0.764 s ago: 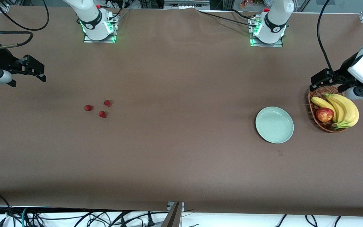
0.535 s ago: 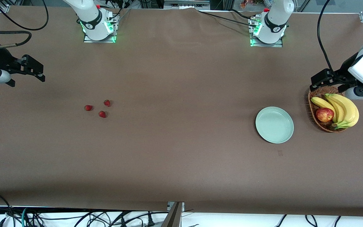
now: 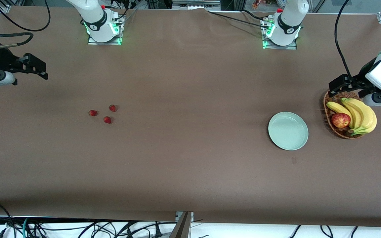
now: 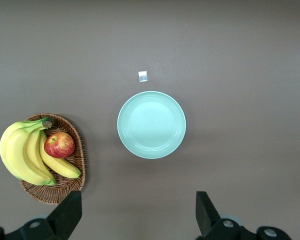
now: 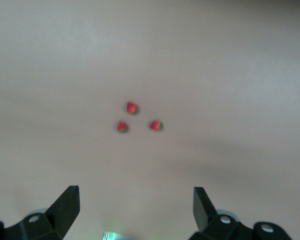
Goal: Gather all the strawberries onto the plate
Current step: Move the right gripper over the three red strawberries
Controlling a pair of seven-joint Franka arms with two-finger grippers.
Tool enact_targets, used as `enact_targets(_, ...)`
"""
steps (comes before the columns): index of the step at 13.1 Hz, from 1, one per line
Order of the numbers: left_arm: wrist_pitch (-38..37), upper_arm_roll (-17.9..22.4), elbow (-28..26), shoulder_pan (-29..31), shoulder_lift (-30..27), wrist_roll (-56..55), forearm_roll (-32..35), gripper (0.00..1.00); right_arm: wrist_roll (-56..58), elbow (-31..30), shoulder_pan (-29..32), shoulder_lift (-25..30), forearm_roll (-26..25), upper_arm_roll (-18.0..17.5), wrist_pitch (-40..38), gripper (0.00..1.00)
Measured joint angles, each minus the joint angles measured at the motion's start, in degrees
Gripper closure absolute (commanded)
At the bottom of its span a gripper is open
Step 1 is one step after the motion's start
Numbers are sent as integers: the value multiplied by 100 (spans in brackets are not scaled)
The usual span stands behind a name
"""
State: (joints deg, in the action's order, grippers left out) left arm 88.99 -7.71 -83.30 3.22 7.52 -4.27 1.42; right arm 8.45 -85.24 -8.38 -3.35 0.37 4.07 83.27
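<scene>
Smooth glossy plate (image 3: 288, 131), woven wicker basket (image 3: 328, 116), matt brown cloth table (image 3: 190, 165)

I count three strawberries (image 3: 93, 113) (image 3: 112, 107) (image 3: 107, 119) on the counter (image 3: 190, 172), well apart from my one plate (image 3: 288, 131). Just beside that plate I see one wicker basket (image 3: 328, 116), holding one apple (image 3: 340, 120) and four bananas (image 3: 362, 114).

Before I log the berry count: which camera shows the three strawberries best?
The front view: all three strawberries are sharp, lying loose on the table toward the right arm's end. The right wrist view shows the same three, but blurred. The left wrist view shows none, only the plate and fruit basket.
</scene>
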Motion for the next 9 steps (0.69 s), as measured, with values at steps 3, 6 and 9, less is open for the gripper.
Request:
enact_targets(3,30,-4,-23,-1,78,0,1,0,-149,0,-9,3,0,-17,-198,0)
enact_targets(6,173,-4,-23,-1,158,0,3,0,-236,1,-5,3,0,-2,-210,0)
enact_targets(9,184,-5,-23,-1,161,0,4,0,-346,1,-6,5,1,-4,-222,0)
